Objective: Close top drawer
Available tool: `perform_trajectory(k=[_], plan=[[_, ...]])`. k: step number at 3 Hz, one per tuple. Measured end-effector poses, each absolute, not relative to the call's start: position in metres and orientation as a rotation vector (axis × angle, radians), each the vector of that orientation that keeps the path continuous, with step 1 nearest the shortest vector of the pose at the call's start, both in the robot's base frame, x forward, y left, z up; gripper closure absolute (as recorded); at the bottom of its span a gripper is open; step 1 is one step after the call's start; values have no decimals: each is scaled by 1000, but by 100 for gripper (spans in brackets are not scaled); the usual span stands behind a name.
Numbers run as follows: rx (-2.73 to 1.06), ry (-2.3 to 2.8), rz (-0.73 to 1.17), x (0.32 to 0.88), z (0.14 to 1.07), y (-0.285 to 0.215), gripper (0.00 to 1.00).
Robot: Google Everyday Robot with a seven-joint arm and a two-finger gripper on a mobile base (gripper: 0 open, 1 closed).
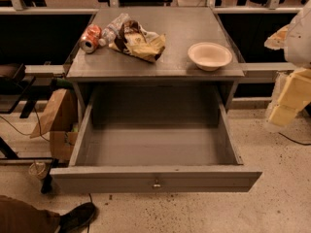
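White rounded arm shell (300, 35) above a pale yellow, blocky tool (290, 98) at the right edge

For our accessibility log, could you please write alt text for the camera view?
The top drawer stands pulled far open and empty. The robot's tool hangs at the right edge, apart from it. On the cabinet top lie a soda can, a bottle, a snack bag and a white bowl.

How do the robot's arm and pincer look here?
The arm at the right edge is a rounded white shell. Below it, the pincer, right of the open top drawer, is made of pale yellow blocky pieces. No markings or cables show on them.
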State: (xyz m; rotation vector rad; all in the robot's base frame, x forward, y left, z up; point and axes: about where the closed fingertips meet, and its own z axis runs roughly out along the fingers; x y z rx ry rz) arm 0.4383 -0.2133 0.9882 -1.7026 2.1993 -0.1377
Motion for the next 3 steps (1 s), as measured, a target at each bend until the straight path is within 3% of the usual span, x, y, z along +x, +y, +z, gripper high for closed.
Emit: perform_trajectory(k=[2,3], plan=[[-1674,2206,-131,428,974,-217,0],[-1540,2285,-17,390,904,-234,1]])
